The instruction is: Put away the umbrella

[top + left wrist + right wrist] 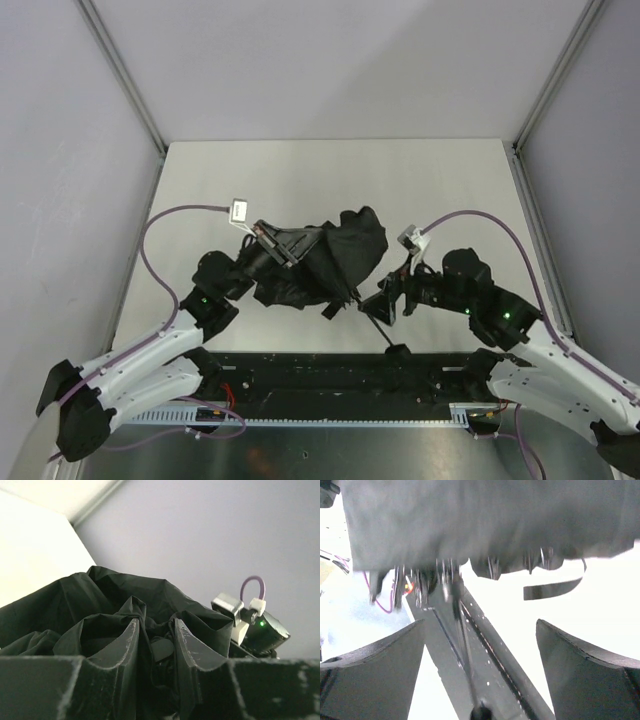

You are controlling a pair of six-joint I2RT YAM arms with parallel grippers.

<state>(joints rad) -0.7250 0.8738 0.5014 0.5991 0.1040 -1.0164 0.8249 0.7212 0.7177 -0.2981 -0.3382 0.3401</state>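
One crumpled umbrella (pixel 335 262) is held up in the air above the surface. My two left fingers (pixel 126 642) pinch its fabric; my two right fingers (pixel 580 670) stand wide apart around its shaft (pixel 465 645).

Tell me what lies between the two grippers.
The compact black fabric umbrella, bunched up, fills the stretch from left gripper to right gripper; the top view shows it.

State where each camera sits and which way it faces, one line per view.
Top external: above and behind the robot, looking down at the table; left arm, right arm, umbrella between.
Left wrist: on the left arm, facing along the left pincer pinching fabric.
Right wrist: on the right arm, facing through the open right pincer at the shaft.
Shared: all three show the umbrella.
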